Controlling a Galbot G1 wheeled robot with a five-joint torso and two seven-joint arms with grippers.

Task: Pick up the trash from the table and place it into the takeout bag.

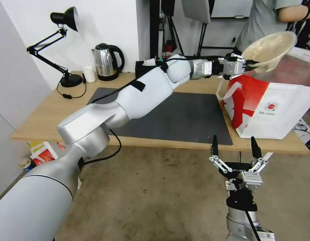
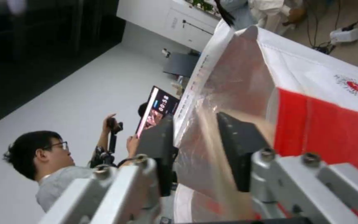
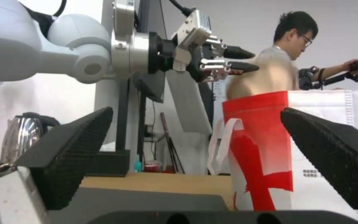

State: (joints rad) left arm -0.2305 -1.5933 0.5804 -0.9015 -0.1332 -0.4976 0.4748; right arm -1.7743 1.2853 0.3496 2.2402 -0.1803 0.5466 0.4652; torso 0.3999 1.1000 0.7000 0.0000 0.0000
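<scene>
Jaws of the left gripper (image 1: pixel 246 64) are letting go of the shallow beige bowl's (image 1: pixel 269 50) rim, upper right, over the red-and-white takeout bag (image 1: pixel 272 110), whose interior is lying hidden, while the right gripper (image 1: pixel 234 147) is hanging wide open, lower right.

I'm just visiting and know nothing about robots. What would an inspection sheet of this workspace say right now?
Surface: light-wood table with a dark grey mat.
Job's things: shallow beige bowl, tilted, just released above the open takeout bag, which stands at the table's right end.
Clutter: steel kettle, small white cup, black desk lamp along the back edge.
Grippers: left gripper opening, releasing the bowl's rim; right gripper open, low before the table's front edge.
Cables: lamp cord on the table; cable along the left arm.
Surroundings: white wall, concrete floor, a person behind the bag.
</scene>
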